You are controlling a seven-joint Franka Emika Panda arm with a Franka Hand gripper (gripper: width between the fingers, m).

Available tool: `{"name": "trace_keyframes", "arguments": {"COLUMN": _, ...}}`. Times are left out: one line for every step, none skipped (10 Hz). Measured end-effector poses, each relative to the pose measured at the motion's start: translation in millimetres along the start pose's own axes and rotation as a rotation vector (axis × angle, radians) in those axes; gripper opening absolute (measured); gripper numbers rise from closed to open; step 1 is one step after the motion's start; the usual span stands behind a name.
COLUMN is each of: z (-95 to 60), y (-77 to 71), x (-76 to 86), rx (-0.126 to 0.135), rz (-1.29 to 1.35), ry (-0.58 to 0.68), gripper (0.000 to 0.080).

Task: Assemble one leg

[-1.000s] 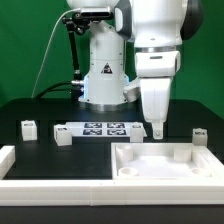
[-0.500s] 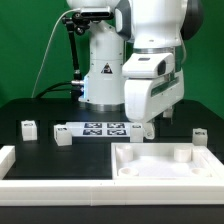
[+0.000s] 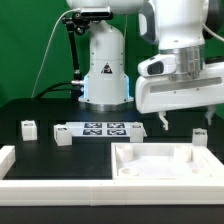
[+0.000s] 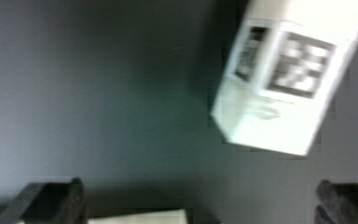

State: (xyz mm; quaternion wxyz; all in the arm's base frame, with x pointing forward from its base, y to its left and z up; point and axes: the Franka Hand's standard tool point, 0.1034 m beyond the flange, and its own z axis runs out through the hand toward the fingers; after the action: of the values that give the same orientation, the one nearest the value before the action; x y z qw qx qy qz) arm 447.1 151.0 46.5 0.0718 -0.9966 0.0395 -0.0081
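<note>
Soft, even light fills the exterior view. My white arm and the tray glare against the black table, and shadows are faint. The picture is coarse. My wrist view is dim and blurred. The leg smears, its tag is unreadable, and my fingers are dark and soft.
</note>
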Motion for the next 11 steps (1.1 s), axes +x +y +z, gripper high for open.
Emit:
{"name": "trace_keyframes", "arguments": {"z": 2.2, "y": -6.8, "x": -1.5, "rx": 0.007, "rz": 0.075, "ry": -0.003, "gripper": 0.0649}}
{"name": "trace_keyframes", "arguments": {"z": 3.6, "y": -10.4, "x": -3.4, "rx": 0.015, "rz": 0.229, "ry": -0.008, "gripper": 0.0649}}
{"name": "trace_keyframes", "arguments": {"z": 3.4, "y": -11.5, "x": -3.7, "rx": 0.021, "rz": 0.346, "ry": -0.011, "gripper": 0.0649}}
{"name": "trace_keyframes", "arguments": {"z": 3.8, "y": -12.0, "x": -4.4, "rx": 0.025, "rz": 0.427, "ry": -0.014, "gripper": 0.0649}}
{"name": "trace_keyframes", "arguments": {"z": 4.0, "y": -12.1, "x": -4.6, "rx": 0.025, "rz": 0.403, "ry": -0.014, "gripper": 0.0649}}
{"name": "trace_keyframes", "arguments": {"z": 4.2, "y": -10.7, "x": -5.4, "rx": 0.023, "rz": 0.396, "ry": -0.02, "gripper": 0.0649}}
{"name": "trace_keyframes", "arguments": {"z": 4.4, "y": -4.3, "x": -9.9, "rx": 0.016, "rz": 0.381, "ry": -0.052, "gripper": 0.0649}}
{"name": "trace_keyframes", "arguments": {"z": 5.7, "y": -8.1, "x": -12.3, "rx": 0.018, "rz": 0.373, "ry": -0.045, "gripper": 0.0649}}
{"name": "trace_keyframes", "arguments": {"z": 8.6, "y": -11.0, "x": -19.6, "rx": 0.014, "rz": 0.319, "ry": -0.108, "gripper": 0.0649}}
{"name": "trace_keyframes", "arguments": {"z": 7.1, "y": -10.2, "x": -22.2, "rx": 0.025, "rz": 0.285, "ry": -0.252, "gripper": 0.0649}}
{"name": "trace_keyframes", "arguments": {"z": 5.7, "y": -11.0, "x": -16.3, "rx": 0.045, "rz": 0.281, "ry": -0.355, "gripper": 0.0649}}
